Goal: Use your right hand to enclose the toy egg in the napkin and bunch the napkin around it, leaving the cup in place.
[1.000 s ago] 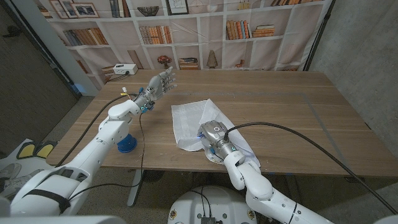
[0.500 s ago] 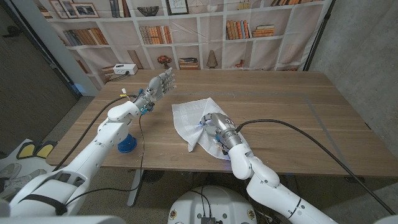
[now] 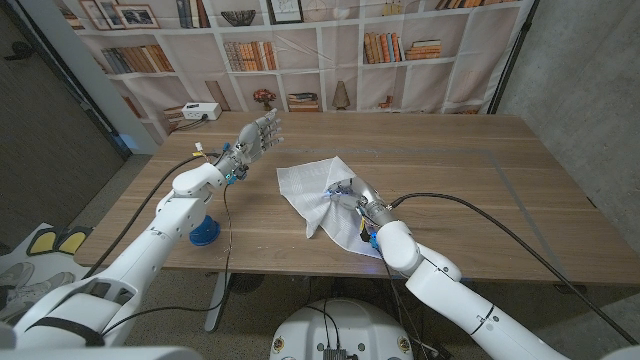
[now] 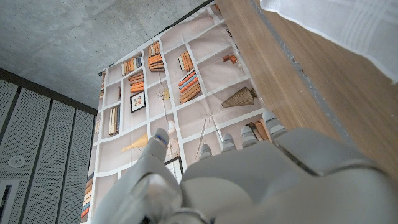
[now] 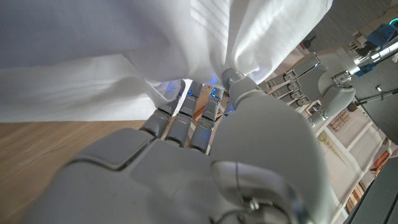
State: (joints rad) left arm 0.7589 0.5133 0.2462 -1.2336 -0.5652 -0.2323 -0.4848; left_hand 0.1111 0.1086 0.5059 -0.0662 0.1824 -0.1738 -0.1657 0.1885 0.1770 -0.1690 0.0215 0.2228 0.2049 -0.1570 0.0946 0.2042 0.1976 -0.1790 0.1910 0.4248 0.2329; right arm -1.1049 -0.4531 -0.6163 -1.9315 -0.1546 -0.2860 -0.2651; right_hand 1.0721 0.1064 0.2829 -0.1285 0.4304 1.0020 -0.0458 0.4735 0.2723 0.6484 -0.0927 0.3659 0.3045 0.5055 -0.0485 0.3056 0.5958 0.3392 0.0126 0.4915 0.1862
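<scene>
The right robot hand grips the bunched white napkin at the frame's centre. The left robot hand hangs above the desk at upper left, fingers apart, holding nothing.

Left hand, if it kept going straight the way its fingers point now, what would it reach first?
The left hand is raised, open, fingers aimed at the bookshelf backdrop beyond the table's far edge. Nothing stands in that line, though depth is unclear.

Head view: high above my arms, facing down over the table toward the bookshelf backdrop. Left wrist view: close behind my left hand, turned, facing that backdrop; shares the napkin corner. Right wrist view: very close behind my right hand, against the napkin.
</scene>
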